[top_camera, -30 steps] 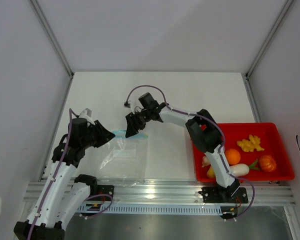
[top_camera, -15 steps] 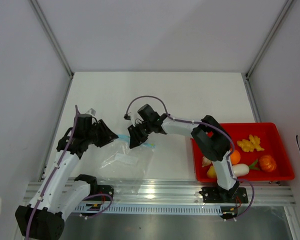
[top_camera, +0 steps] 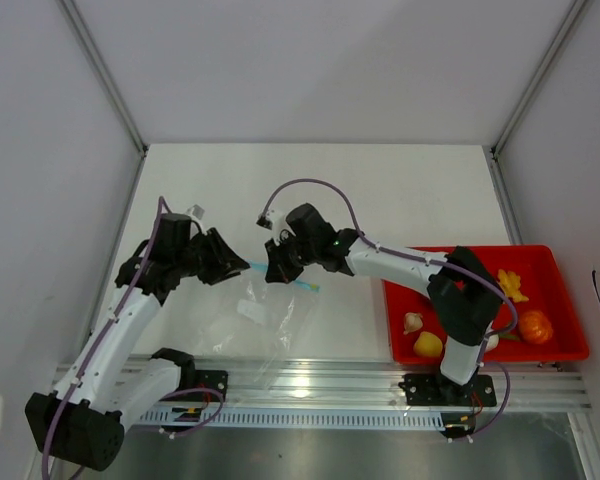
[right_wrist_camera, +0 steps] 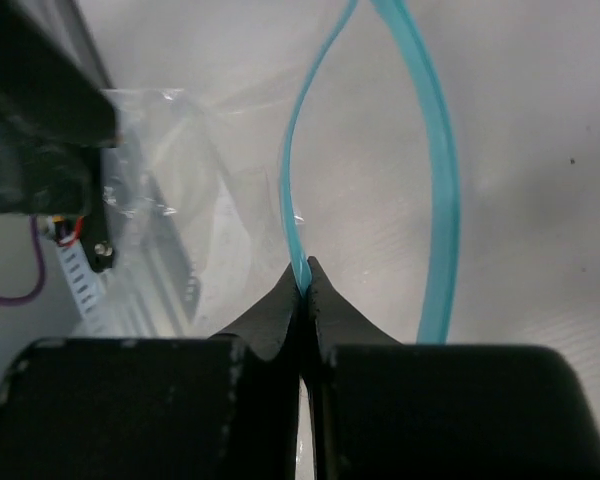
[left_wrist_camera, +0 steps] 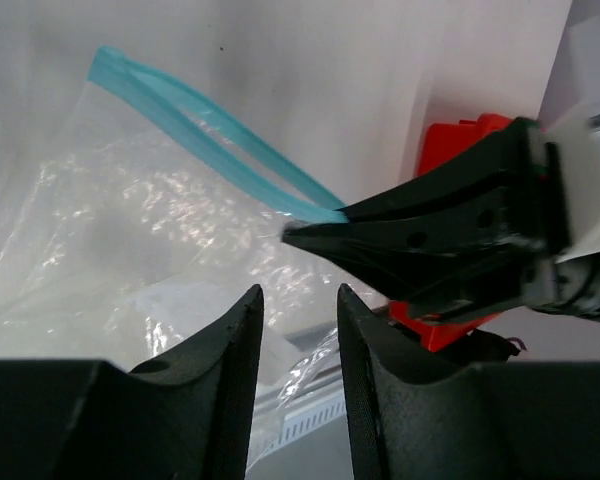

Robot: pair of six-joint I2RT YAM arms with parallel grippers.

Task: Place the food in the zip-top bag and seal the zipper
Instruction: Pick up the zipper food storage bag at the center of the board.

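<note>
Here, right gripper [right_wrist_camera: 303,268]: matte black tapered fingers pressed tight together, pinching one lip of the zipper [right_wrist_camera: 442,180], a thin, translucent light-blue strip. The strip's two lips bow apart into a narrow loop, so the mouth is open.

Left gripper [left_wrist_camera: 298,292]: same black fingers, jaws standing apart with a slim gap. Crinkled film shows behind the gap; nothing seen pinched. It points at the right gripper's tips from the bag's left side.

Zip-top bag [top_camera: 263,325]: clear, floppy, glossy with wrinkle glints, white label patch [top_camera: 252,313] mid-sheet. It hangs from the right gripper above the white table [top_camera: 330,190] between the arms, lower edge near the aluminium rail [top_camera: 310,378].

Red tray [top_camera: 560,258], well apart to the right, holds a ribbed orange pumpkin [top_camera: 535,326], smooth yellow piece [top_camera: 429,344], garlic bulb [top_camera: 412,322] and knobbly yellow pieces [top_camera: 508,285].
</note>
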